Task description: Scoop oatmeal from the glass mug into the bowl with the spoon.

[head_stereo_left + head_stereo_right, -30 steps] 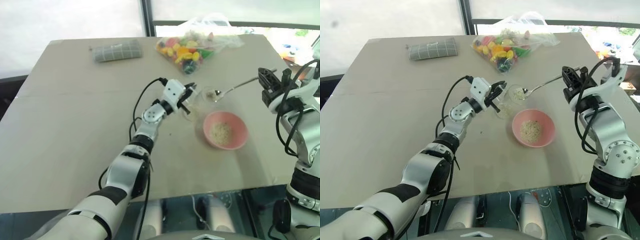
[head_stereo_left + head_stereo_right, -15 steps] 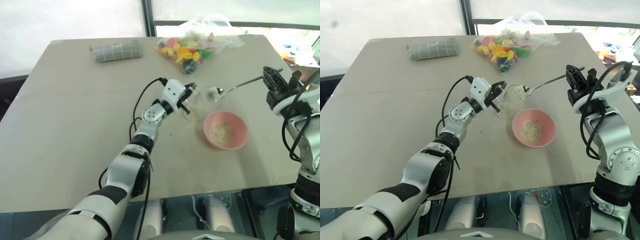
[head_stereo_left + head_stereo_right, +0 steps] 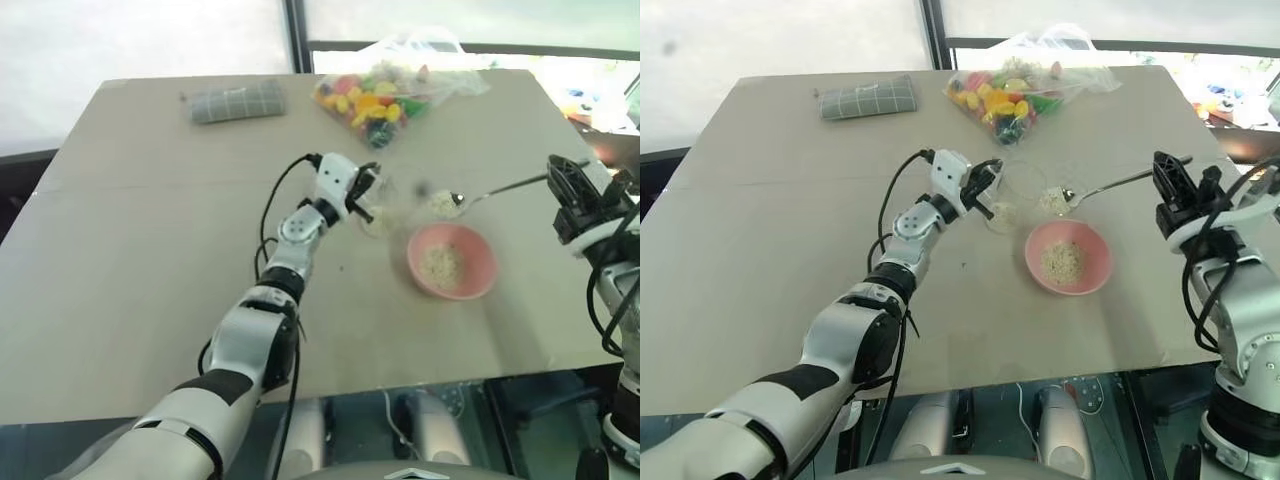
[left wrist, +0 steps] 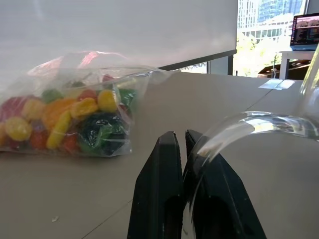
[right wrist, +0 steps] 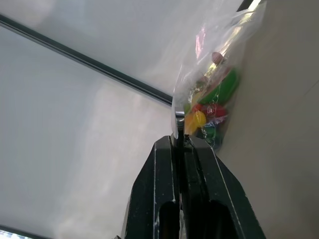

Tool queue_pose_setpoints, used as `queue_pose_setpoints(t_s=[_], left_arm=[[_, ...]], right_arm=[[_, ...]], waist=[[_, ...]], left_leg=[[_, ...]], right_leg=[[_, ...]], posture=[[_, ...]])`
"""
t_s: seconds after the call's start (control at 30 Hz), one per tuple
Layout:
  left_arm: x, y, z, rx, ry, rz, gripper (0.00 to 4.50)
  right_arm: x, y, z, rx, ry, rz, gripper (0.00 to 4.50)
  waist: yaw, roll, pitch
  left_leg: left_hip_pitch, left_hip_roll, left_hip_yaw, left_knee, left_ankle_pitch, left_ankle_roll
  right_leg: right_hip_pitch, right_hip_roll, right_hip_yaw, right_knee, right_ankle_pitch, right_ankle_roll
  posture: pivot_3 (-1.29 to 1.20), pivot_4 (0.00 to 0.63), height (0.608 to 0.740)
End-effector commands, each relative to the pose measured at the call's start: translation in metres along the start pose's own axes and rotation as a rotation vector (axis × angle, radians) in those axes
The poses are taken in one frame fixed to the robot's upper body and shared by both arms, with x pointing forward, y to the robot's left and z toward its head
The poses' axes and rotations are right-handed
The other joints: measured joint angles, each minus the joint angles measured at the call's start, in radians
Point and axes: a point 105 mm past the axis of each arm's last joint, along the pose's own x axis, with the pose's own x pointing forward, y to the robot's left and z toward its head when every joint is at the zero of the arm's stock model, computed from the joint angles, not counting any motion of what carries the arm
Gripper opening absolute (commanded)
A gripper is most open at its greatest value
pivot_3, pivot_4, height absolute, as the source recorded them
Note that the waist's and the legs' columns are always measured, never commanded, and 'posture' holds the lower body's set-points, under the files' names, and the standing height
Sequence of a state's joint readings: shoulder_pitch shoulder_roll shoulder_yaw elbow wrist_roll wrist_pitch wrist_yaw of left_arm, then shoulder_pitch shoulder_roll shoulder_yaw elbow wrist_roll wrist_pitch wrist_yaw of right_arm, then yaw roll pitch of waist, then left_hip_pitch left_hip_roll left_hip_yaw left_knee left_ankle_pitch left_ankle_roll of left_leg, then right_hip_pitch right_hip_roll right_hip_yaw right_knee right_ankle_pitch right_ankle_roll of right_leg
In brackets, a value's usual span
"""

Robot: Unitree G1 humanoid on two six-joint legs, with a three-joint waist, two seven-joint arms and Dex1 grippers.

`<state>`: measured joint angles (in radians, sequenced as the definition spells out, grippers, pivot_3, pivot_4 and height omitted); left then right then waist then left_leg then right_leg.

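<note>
My left gripper is shut on the handle of the clear glass mug, which holds a little oatmeal at its bottom. In the left wrist view the black fingers pinch the curved glass handle. At the right, my right gripper is shut on the end of the silver spoon. The spoon's head carries pale oatmeal and hangs between the mug and the far rim of the pink bowl. A small heap of oatmeal lies in the bowl.
A clear bag of multicoloured candies lies at the back of the table, just behind the mug. A grey checked pouch rests at the back left. The table's right edge runs close under my right arm.
My right gripper has drawn back to the right, pulling the loaded spoon out of the mug towards the bowl. The left gripper has shifted the mug slightly left.
</note>
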<state>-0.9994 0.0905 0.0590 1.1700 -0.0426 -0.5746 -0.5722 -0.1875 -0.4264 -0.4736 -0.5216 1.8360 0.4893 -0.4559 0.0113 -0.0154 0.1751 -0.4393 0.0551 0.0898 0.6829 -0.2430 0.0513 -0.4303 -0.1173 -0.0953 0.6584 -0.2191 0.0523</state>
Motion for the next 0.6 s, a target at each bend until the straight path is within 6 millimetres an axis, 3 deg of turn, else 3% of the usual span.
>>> queue_pose_setpoints(t_s=[0.03, 0.23, 0.6], left_arm=[[0.003, 0.014, 0.016, 0.004, -0.049, 0.035, 0.13], [-0.005, 0.035, 0.011, -0.047, -0.030, 0.153, 0.13], [-0.018, 0.048, 0.005, -0.061, -0.025, 0.225, 0.13]], right_arm=[[-0.012, 0.018, 0.006, -0.025, -0.018, 0.076, 0.00], [-0.017, 0.011, 0.007, -0.124, 0.015, 0.037, 0.00], [-0.009, -0.005, 0.006, -0.403, 0.167, -0.014, 0.00]], waist=[[0.001, 0.000, 0.000], [0.001, 0.000, 0.000], [0.002, 0.000, 0.000]], left_leg=[[0.000, 0.000, 0.000, 0.000, 0.000, 0.000], [0.000, 0.000, 0.000, 0.001, 0.000, 0.000], [0.000, 0.000, 0.000, 0.001, 0.000, 0.000]], right_leg=[[0.000, 0.000, 0.000, 0.000, 0.000, 0.000], [0.000, 0.000, 0.000, 0.000, 0.000, 0.000], [0.001, 0.000, 0.000, 0.000, 0.000, 0.000]], posture=[[0.00, 0.150, 0.718], [0.00, 0.150, 0.718], [0.00, 0.150, 0.718]])
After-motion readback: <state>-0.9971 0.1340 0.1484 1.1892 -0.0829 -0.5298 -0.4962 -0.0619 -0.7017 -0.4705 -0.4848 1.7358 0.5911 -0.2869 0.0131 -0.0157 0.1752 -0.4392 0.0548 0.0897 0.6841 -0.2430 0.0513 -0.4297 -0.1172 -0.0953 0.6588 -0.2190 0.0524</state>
